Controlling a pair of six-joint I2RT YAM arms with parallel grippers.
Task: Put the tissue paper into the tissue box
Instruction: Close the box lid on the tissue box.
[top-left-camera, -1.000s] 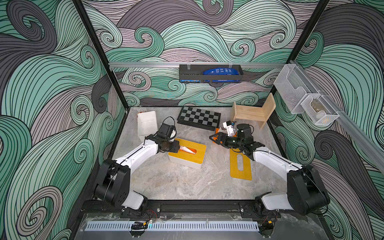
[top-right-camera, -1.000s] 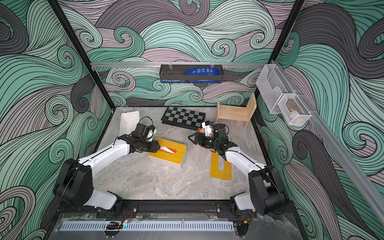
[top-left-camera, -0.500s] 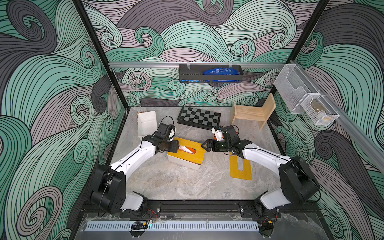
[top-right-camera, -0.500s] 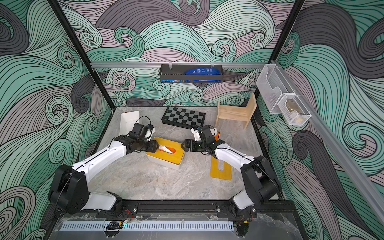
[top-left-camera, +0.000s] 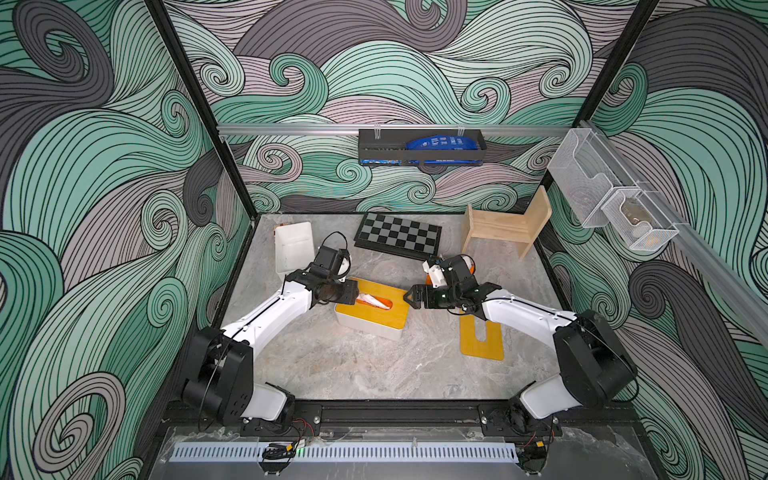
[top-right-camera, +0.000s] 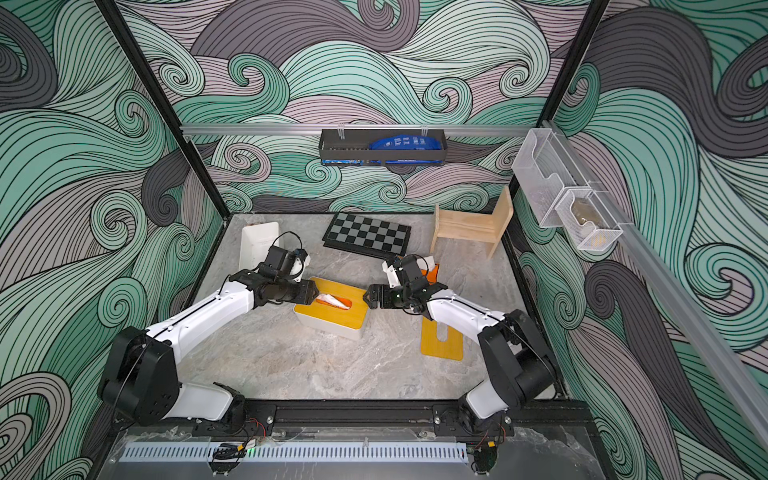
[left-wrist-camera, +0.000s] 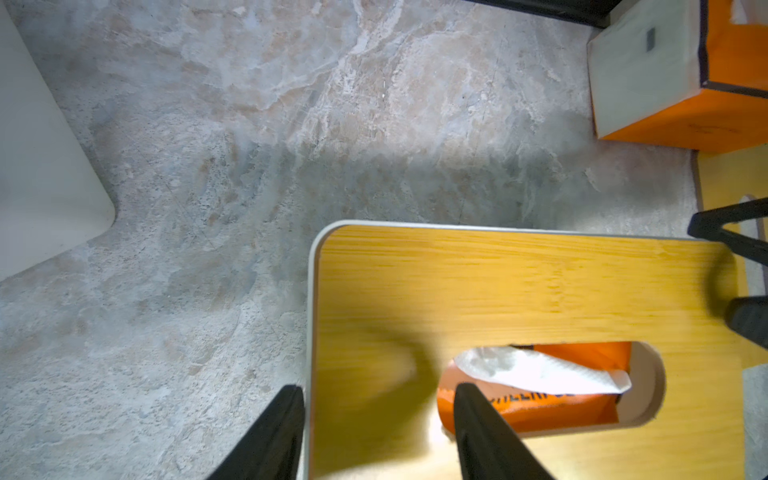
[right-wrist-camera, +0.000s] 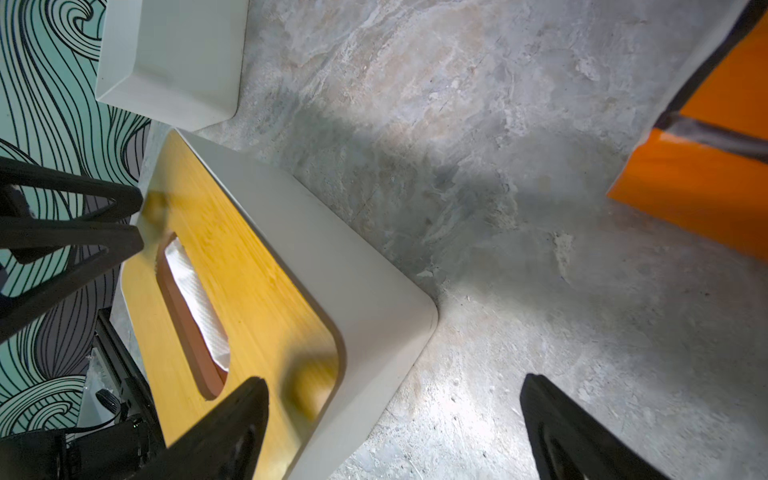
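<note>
The tissue box (top-left-camera: 365, 322) is white with a yellow wooden slotted lid and stands mid-table. An orange pack of tissue paper (top-left-camera: 371, 300) lies inside, a white sheet poking up through the slot (left-wrist-camera: 540, 370) (right-wrist-camera: 195, 299). My left gripper (top-left-camera: 356, 291) (left-wrist-camera: 378, 390) is open at the box's left end. One finger (left-wrist-camera: 282, 419) is outside the box wall and the other finger (left-wrist-camera: 473, 419) is at the slot's end. My right gripper (top-left-camera: 409, 297) (right-wrist-camera: 395, 378) is wide open at the box's right corner, holding nothing.
A second orange tissue pack (top-right-camera: 431, 271) (left-wrist-camera: 681, 83) stands behind my right wrist. A spare yellow lid (top-left-camera: 482, 338) lies under the right arm. A white tray (top-left-camera: 293, 249), a chessboard (top-left-camera: 398, 235) and a wooden chair (top-left-camera: 507, 224) line the back.
My right gripper has swung left from beside the second orange pack to the box's right corner and opened wider. The left jaws have opened a little at the box's left end.
</note>
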